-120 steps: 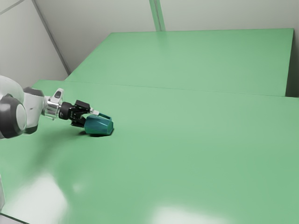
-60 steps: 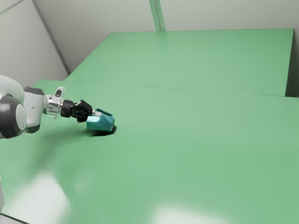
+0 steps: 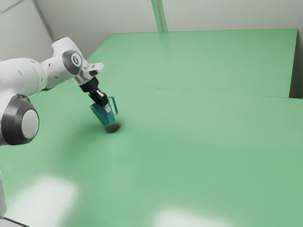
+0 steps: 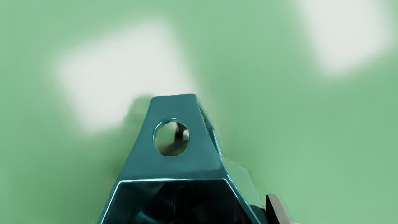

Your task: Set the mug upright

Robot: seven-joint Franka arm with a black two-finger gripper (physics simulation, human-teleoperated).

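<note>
The gripper (image 3: 107, 108) points steeply down at the teal mug (image 3: 102, 116), shut on it near the rim. The mug leans, its mouth toward the arm and its narrower base low over its shadow; whether the base touches the table I cannot tell. Its handle (image 3: 114, 105) is on the exterior view's right. In the wrist view the gripper (image 4: 257, 215) has one fingertip (image 4: 277, 207) outside the mug's wall; the other is hard to make out in the dark mouth. The mug (image 4: 174, 168) shows its dark opening and the handle side with a round hole.
The green table (image 3: 189, 142) spreads around the mug, with a second green surface (image 3: 199, 61) behind it. Pale walls (image 3: 227, 14) stand at the back. Bright reflections lie on the tabletop.
My hand has swung from nearly level to steeply downward and risen. The mug has turned with it, from lying on its side to a leaning stance with its mouth higher.
</note>
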